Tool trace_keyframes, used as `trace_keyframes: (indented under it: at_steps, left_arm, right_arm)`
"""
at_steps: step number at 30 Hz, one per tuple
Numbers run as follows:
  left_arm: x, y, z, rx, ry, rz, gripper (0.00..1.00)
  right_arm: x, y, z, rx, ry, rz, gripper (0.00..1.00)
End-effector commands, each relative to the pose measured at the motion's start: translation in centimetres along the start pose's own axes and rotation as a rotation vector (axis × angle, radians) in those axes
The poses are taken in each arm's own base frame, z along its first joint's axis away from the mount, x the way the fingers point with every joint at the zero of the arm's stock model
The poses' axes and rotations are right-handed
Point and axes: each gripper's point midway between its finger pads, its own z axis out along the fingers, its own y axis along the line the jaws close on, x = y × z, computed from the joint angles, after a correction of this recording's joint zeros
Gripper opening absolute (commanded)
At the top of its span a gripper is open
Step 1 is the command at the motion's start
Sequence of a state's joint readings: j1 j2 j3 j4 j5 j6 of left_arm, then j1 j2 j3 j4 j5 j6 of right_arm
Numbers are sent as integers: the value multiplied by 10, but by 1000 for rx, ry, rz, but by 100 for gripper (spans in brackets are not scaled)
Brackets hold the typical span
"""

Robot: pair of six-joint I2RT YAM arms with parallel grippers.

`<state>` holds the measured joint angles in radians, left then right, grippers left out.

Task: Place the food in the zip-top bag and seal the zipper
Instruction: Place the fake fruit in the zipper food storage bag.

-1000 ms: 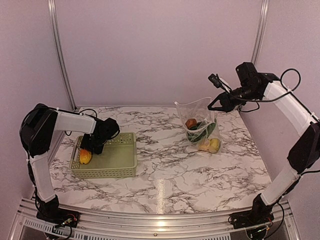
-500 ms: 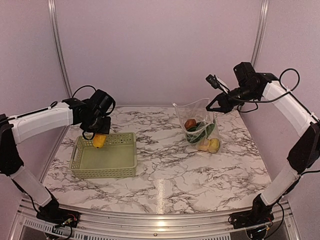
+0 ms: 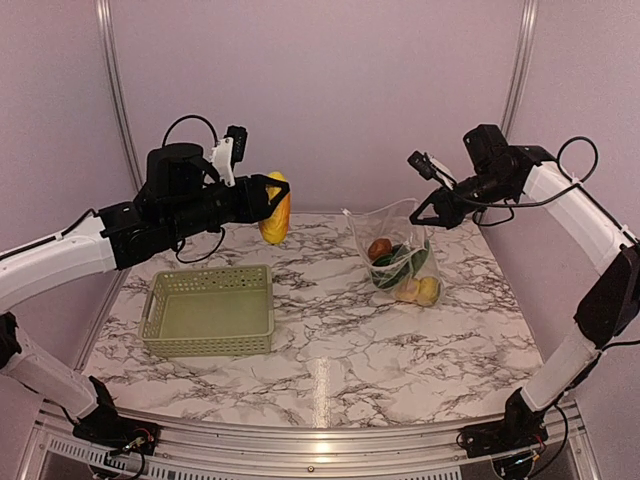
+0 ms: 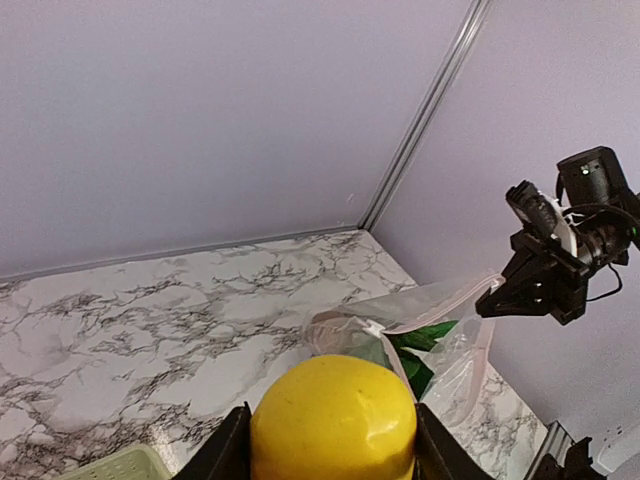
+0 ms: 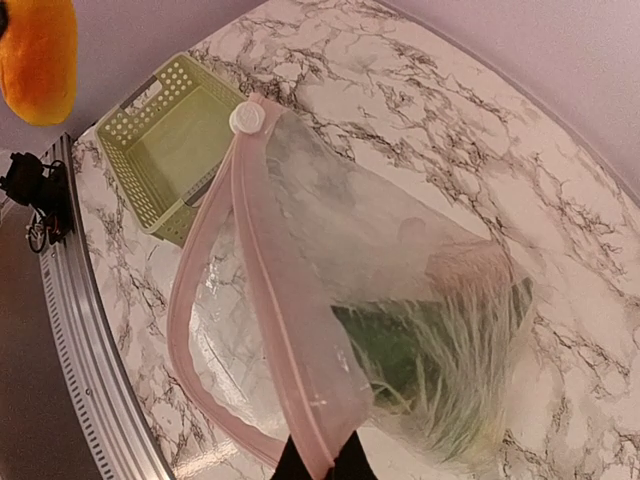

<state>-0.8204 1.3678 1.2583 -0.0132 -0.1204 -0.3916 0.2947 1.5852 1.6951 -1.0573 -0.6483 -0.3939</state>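
My left gripper (image 3: 272,206) is shut on a yellow lemon-like fruit (image 3: 276,208), high above the back of the table, left of the zip-top bag (image 3: 393,240). In the left wrist view the fruit (image 4: 332,415) fills the space between both fingers (image 4: 226,452). The right gripper (image 3: 430,213) is shut on the bag's mouth edge and holds it up, gaping toward the left. From the right wrist, the pink zipper (image 5: 268,290) runs out from my gripper (image 5: 320,466). Green (image 3: 405,262), brown-orange (image 3: 381,246) and yellow (image 3: 428,290) food lies inside the bag.
A pale green lattice basket (image 3: 208,346) stands on the left of the marble table with nothing in it. It also shows in the right wrist view as the basket (image 5: 165,140). Pale purple walls and metal corner posts (image 3: 118,100) close in the back.
The left arm lifted the yellow fruit out of the basket and swung it up and to the right, toward the bag. The right arm kept holding the bag's mouth, barely moving.
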Motion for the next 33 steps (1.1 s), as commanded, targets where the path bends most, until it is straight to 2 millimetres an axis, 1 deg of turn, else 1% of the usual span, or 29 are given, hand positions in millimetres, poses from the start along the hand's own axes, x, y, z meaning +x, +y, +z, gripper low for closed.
trace_keyframes:
  at_steps: [1,4,6,9,12,14,15,18,20,21,26,31,33]
  left_arm:
    - [-41,-79,-6,292,-238,46,10]
    - [-41,-112,-2,383,-312,91,4]
    - [-42,-129,2,421,-356,117,3]
    - [-39,-150,14,454,-392,153,2]
    - [-30,-161,29,465,-420,199,1]
    - [-21,-164,35,473,-476,239,0]
    - [-23,-166,34,482,-529,246,0]
    - [-12,-167,52,474,-564,276,0]
    - [-4,-167,66,460,-558,300,0]
    - [4,-167,75,449,-559,337,0]
    - [25,-167,100,440,-553,369,0]
    - [44,-162,125,395,-508,416,7]
    - [49,-154,137,333,-485,427,10]
  right_arm:
    - [-6,11,-9,4,-16,-39,0]
    - [-5,13,-8,-10,-12,-36,0]
    - [-6,17,-9,-31,-14,-36,0]
    - [-9,21,-10,-51,-22,-39,0]
    - [-11,24,-13,-57,-27,-43,0]
    - [-12,27,-15,-66,-34,-49,0]
    - [-13,29,-16,-72,-37,-51,0]
    - [-15,35,-21,-87,-50,-63,0]
    - [-16,38,-24,-92,-57,-70,0]
    - [-17,41,-26,-97,-62,-74,0]
    - [-17,50,-31,-130,-77,-84,0]
    - [-17,55,-32,-154,-81,-88,0]
    - [-17,56,-32,-162,-83,-88,0]
